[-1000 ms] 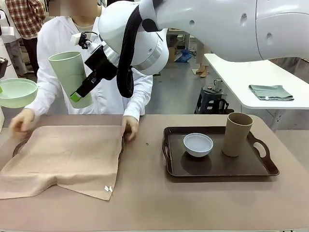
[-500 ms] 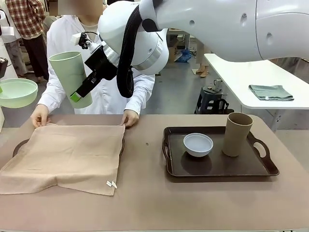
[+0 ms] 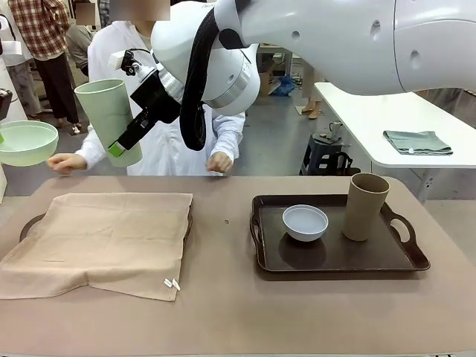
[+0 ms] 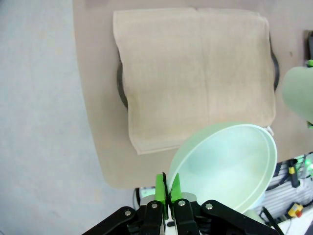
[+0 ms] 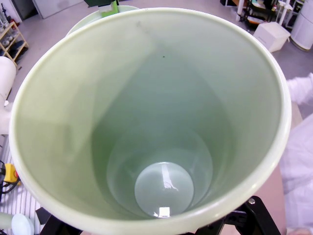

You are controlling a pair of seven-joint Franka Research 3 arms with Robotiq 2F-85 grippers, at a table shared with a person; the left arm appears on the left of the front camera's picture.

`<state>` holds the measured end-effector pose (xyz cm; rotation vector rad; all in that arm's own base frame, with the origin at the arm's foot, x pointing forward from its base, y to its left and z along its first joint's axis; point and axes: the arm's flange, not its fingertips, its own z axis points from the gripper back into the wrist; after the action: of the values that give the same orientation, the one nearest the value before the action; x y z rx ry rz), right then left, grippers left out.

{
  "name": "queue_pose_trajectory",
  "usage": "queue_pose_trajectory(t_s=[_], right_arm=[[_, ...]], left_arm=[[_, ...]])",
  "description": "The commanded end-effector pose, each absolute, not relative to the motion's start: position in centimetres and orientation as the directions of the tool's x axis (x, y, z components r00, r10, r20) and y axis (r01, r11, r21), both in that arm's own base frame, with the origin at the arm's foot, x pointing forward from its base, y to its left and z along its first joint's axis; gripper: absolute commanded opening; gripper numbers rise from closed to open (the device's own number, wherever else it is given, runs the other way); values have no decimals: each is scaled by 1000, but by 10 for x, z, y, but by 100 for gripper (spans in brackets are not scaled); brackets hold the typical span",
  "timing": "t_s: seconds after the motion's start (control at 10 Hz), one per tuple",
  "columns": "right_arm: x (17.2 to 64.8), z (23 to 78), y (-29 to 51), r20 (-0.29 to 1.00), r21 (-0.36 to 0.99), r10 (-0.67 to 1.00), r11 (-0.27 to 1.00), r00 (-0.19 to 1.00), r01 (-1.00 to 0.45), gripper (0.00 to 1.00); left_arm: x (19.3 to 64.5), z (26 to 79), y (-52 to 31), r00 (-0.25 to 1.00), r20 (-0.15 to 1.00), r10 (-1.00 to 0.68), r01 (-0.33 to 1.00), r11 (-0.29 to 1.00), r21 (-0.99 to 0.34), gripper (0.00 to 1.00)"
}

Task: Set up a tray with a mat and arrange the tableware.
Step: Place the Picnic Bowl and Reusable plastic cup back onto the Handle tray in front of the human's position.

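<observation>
A tan mat (image 3: 104, 238) lies spread over the left dark tray (image 3: 28, 222), whose handles peek out at both sides. My right gripper (image 3: 119, 145) is shut on a pale green cup (image 3: 105, 111), held upright and high above the mat's far edge. The right wrist view looks straight down into that cup (image 5: 156, 127). At the far left hangs a pale green bowl (image 3: 26, 141). My left gripper (image 4: 167, 188) is shut on the rim of that bowl (image 4: 230, 166), high over the mat (image 4: 195, 73). A second tray (image 3: 335, 260) on the right holds a white bowl (image 3: 305, 222) and a tan-brown cup (image 3: 364, 206).
A person in a white coat stands at the far side, one hand (image 3: 67, 162) and the other hand (image 3: 220, 161) raised off the table. Bare tabletop (image 3: 223, 297) runs between the two trays and along the near edge.
The person's hands have let go of the mat's far corners and drawn back off the table. The mat now lies flat. Neither arm has moved.
</observation>
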<state>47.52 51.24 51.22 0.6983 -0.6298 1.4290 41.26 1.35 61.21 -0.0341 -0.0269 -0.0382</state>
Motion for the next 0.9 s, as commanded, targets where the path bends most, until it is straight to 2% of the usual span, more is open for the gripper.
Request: queue_pose_trajectory(t_s=[0.0,0.3,0.5,0.7,0.8], right_arm=[[475,512,512,753,54,656,15,50,-998,80],[501,453,510,756,115,648,1,88,-993,80],[512,410,509,779,124,621,-18,86,-992,80],[514,377,513,811,109,583,-53,58,-993,80],[513,368,515,834,55,552,-71,7,-996,80]], left_arm=[[413,612,13,999,28,-38,39,999,-34,4],[443,562,21,999,-40,-29,28,999,-31,4],[459,524,20,997,-38,-68,66,996,-52,4],[468,484,20,995,-64,-78,72,994,-82,4],[471,466,22,994,-64,-84,78,993,-86,4]])
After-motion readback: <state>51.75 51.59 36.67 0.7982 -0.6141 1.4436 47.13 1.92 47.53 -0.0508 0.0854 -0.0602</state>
